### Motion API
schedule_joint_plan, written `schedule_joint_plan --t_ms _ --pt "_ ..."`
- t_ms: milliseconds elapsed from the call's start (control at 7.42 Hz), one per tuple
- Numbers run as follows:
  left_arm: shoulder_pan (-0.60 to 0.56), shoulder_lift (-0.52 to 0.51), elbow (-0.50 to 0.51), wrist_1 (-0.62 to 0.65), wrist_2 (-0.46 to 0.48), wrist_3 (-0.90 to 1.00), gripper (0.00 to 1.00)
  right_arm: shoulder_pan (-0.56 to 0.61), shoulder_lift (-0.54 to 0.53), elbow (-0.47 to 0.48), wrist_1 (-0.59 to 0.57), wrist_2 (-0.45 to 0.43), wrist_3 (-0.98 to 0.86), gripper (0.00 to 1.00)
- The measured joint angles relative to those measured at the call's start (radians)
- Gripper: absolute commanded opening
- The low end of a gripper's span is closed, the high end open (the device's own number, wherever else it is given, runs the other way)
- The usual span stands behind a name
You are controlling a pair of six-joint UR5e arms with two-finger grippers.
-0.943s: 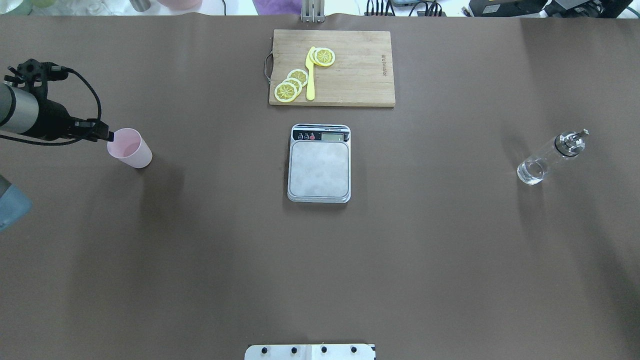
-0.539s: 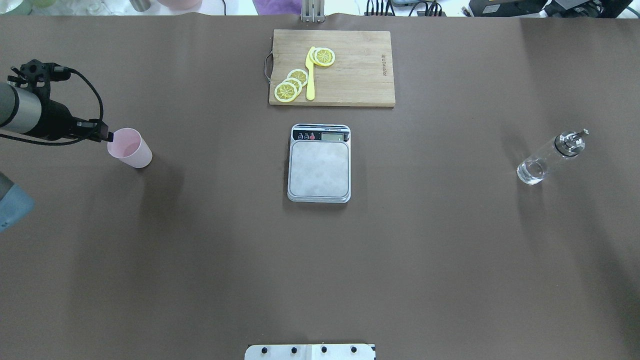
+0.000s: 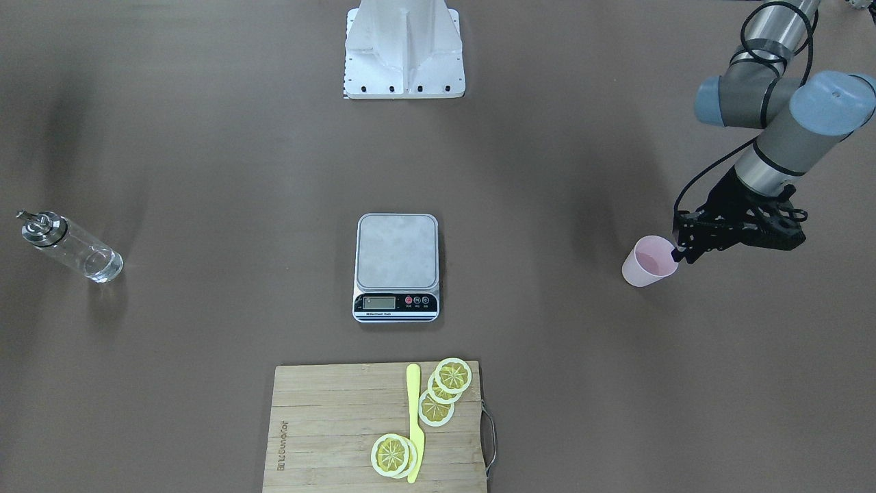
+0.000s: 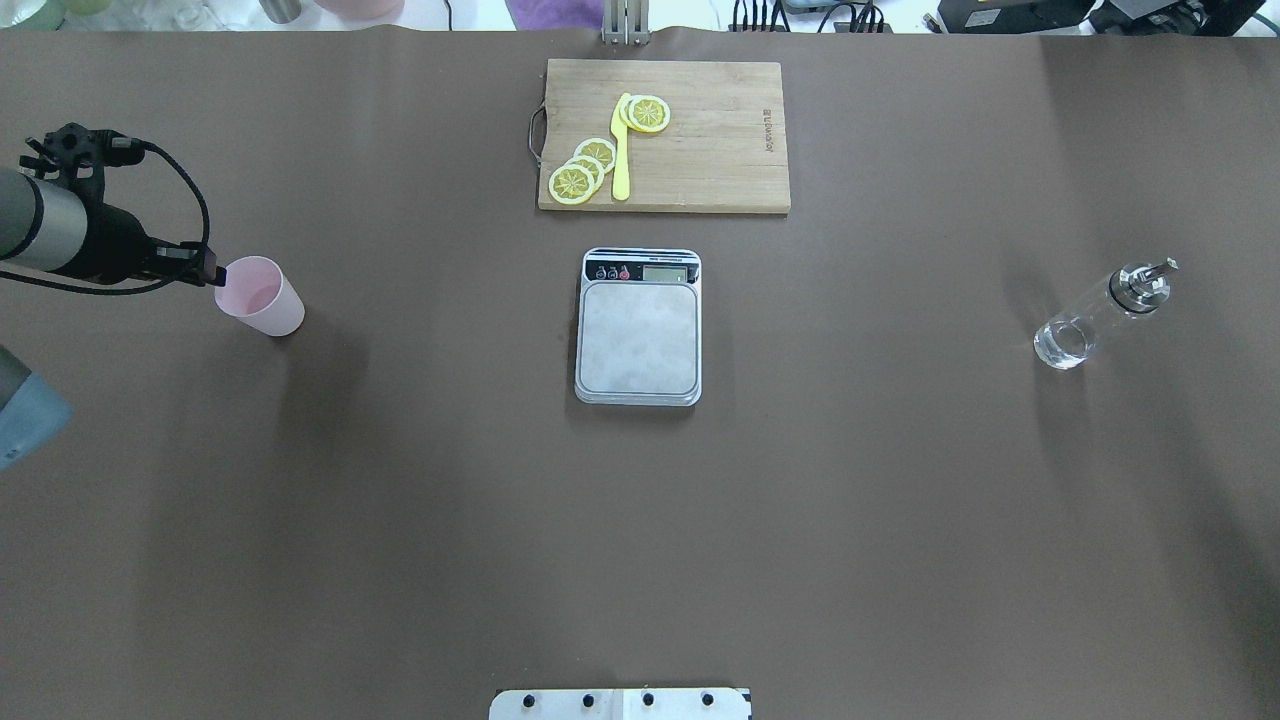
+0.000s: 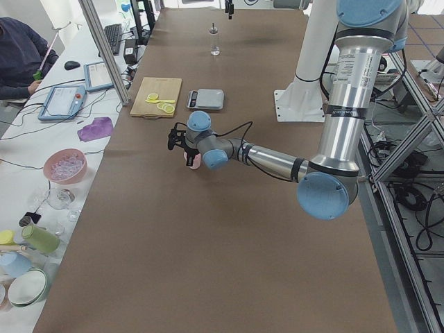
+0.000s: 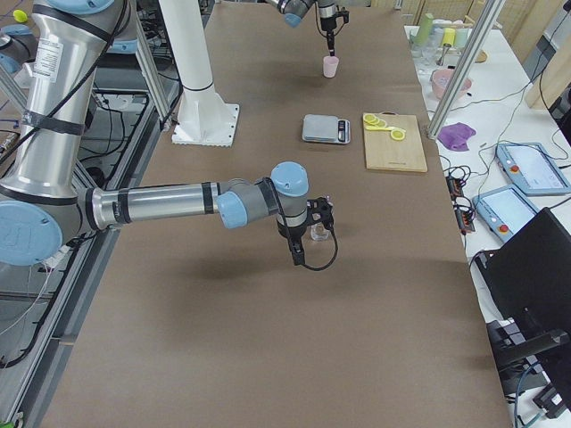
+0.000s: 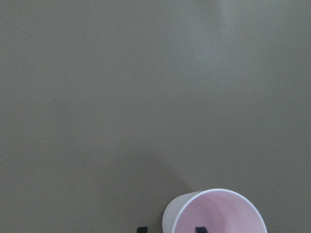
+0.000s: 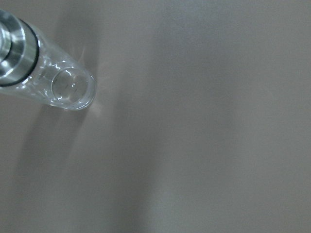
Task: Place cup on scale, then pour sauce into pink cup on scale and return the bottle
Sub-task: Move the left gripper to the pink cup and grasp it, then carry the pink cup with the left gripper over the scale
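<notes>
The pale pink cup (image 4: 262, 297) stands upright on the brown table at the far left, also seen as the cup (image 3: 649, 261) and the cup (image 7: 216, 213). My left gripper (image 4: 215, 273) is at its rim, closing. In the left wrist view one fingertip (image 7: 142, 229) is outside the cup wall and the other inside. The steel scale (image 4: 638, 335) lies bare at mid-table. The clear bottle (image 4: 1095, 320) with its metal spout stands at the far right, also seen as the bottle (image 8: 53, 82). My right gripper (image 6: 314, 230) shows in the exterior left and right views, close to the bottle; I cannot tell its state.
A bamboo cutting board (image 4: 700, 150) with lemon slices (image 4: 585, 170) and a yellow knife (image 4: 621, 150) lies behind the scale. The robot base (image 3: 405, 51) stands opposite. A side bench with bowls, tablets and a seated person (image 5: 21, 55) runs along the far table edge.
The left wrist has shifted slightly by the cup's rim. Cup, scale and bottle have not moved.
</notes>
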Motion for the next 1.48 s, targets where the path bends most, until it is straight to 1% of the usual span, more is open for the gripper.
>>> schedule_joint_plan --t_ms 269,404,674,1078,1482 --pt "0.007 0.0 0.0 0.0 0.008 0.0 0.29 0.0 0.0 0.0 0.0 0.0 0.0 1.0" --pt "0.011 0.0 -0.001 0.0 0.009 0.0 0.26 0.0 0.0 0.0 0.0 0.0 0.0 1.0" --pt "0.016 0.0 -0.003 0.0 0.009 -0.004 0.0 0.0 0.0 0.0 0.0 0.0 0.0 1.0" --pt "0.017 0.005 -0.017 -0.002 0.009 -0.014 0.0 0.0 0.0 0.0 0.0 0.0 0.0 1.0" --pt "0.016 0.003 -0.076 0.021 0.008 -0.044 0.0 0.0 0.0 0.0 0.0 0.001 0.0 1.0"
